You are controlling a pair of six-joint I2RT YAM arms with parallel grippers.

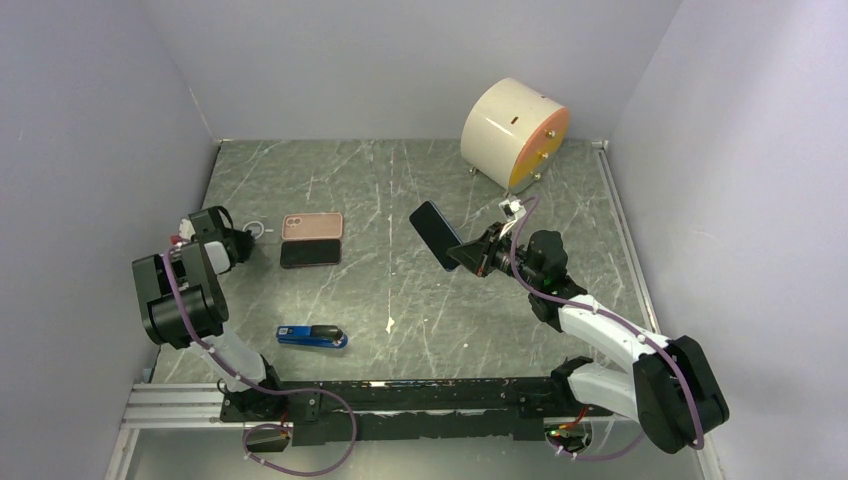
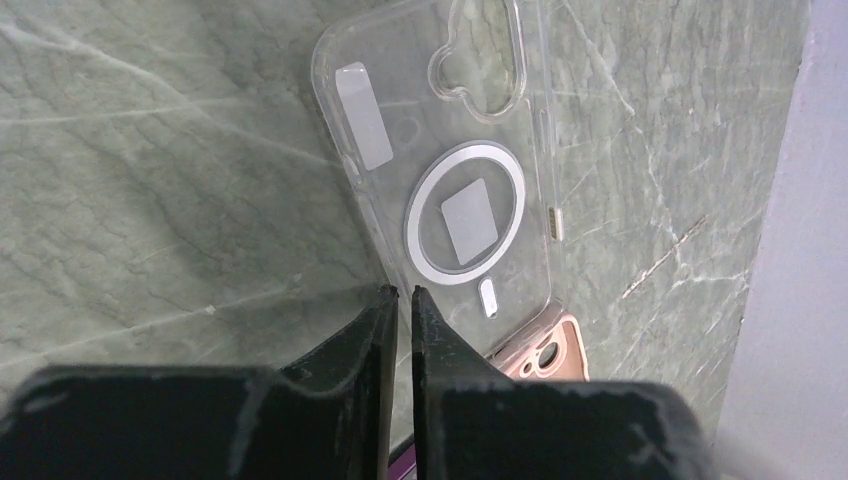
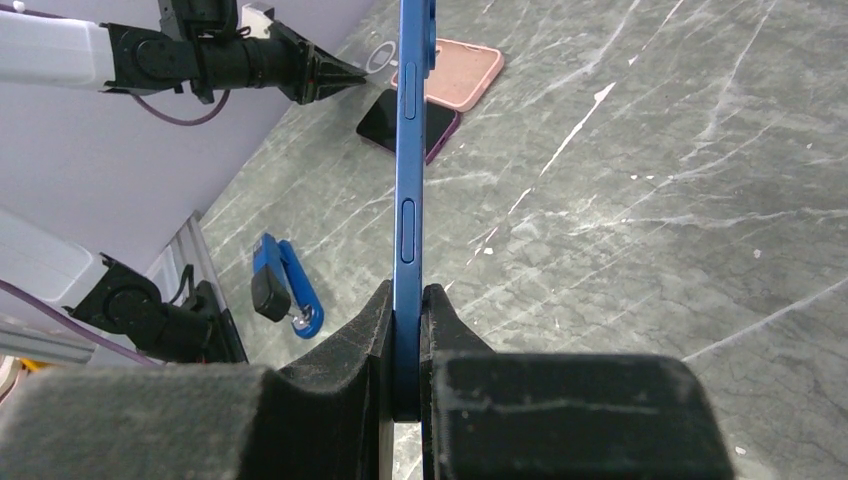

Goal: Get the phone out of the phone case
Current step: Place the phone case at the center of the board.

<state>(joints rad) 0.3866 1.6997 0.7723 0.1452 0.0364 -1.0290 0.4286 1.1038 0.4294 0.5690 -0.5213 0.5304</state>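
My right gripper (image 1: 470,255) (image 3: 408,290) is shut on a blue phone (image 1: 435,235) (image 3: 408,150) and holds it roughly flat, screen up, bare, above the middle of the table. The clear phone case (image 2: 450,180) with a white ring on its back is empty. It sits at the tips of my left gripper (image 1: 243,240) (image 2: 402,292), whose jaws are closed on the case's side edge at the table's left. In the top view the case (image 1: 258,230) is small and faint.
A pink phone case (image 1: 312,225) (image 3: 450,75) and a dark phone (image 1: 310,253) lie just right of the left gripper. A blue stapler-like object (image 1: 312,336) lies near the front. A cream cylinder (image 1: 515,133) stands at the back right. Walls enclose the table.
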